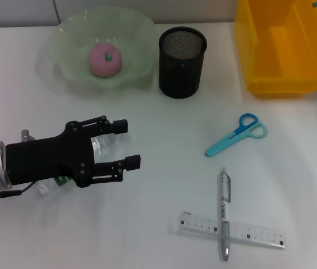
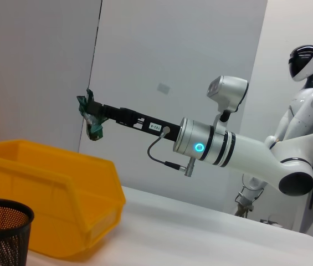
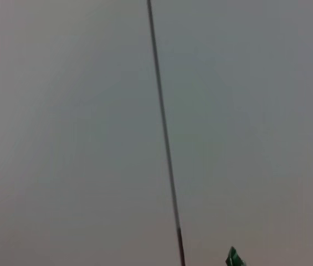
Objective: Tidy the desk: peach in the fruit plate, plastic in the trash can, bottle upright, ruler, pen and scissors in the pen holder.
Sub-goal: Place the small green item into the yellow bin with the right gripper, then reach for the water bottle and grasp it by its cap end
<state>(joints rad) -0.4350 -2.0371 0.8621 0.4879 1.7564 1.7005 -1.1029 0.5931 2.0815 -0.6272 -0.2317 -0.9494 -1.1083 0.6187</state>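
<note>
- The left gripper (image 1: 129,144) hangs over the table's (image 1: 158,168) left edge with its fingers spread apart, gripping nothing. Under it lies the clear bottle (image 1: 99,147) on its side, mostly hidden by the gripper's black body.
- Toward the back edge on the left, the peach (image 1: 106,59) sits in the pale green fruit plate (image 1: 68,50).
- Just right of the plate stands the black mesh pen holder (image 1: 182,55); the left wrist view catches its rim and upper side.
- Near the front edge, the pen (image 1: 224,213) lies across the clear ruler (image 1: 259,235), touching it.
- The blue scissors (image 1: 235,134) lie apart from both, in the table's right half.
- The yellow trash can (image 1: 281,45) fills the back right corner, cut off by the head view's top edge.
- Only the left wrist view shows the right gripper (image 2: 92,113), raised above the trash can and clamped on a crumpled green plastic scrap (image 2: 94,131). The head view catches just a sliver of it; the right wrist view shows wall and a green fleck.
</note>
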